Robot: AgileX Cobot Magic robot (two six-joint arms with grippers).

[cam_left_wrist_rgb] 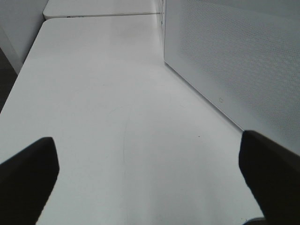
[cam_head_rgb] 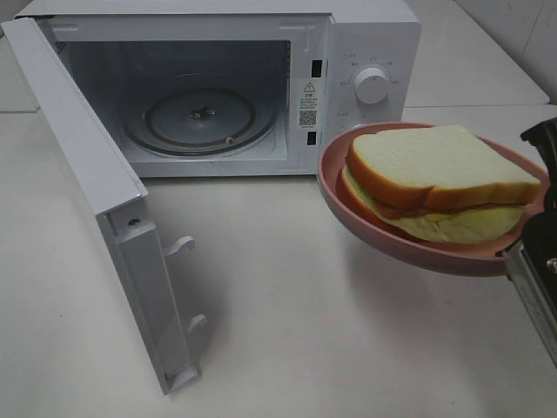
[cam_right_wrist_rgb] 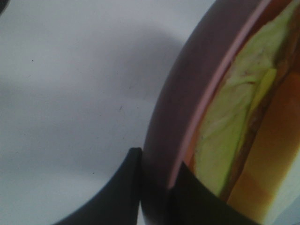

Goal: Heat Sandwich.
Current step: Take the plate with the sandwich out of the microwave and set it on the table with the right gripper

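Sandwich (cam_head_rgb: 439,183) rests on the pink plate (cam_head_rgb: 335,187), which the right tool (cam_right_wrist_rgb: 154,180) pinches by its rim, clear of the table (cam_head_rgb: 305,331), at 3 o'clock from the open microwave (cam_head_rgb: 348,52). Keep the plate level and carry it toward 10 o'clock, through the doorway onto the glass turntable (cam_head_rgb: 200,117), clearing the door (cam_head_rgb: 96,174). Left tool (cam_left_wrist_rgb: 150,173) stands wide and empty over the table beside the microwave's open door.

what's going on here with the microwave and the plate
The right gripper is pinching the rim of a pink plate that carries the sandwich, holding it in the air to the right of the microwave. The microwave door is swung open and the turntable is bare. The left gripper hangs open over the table, holding nothing.
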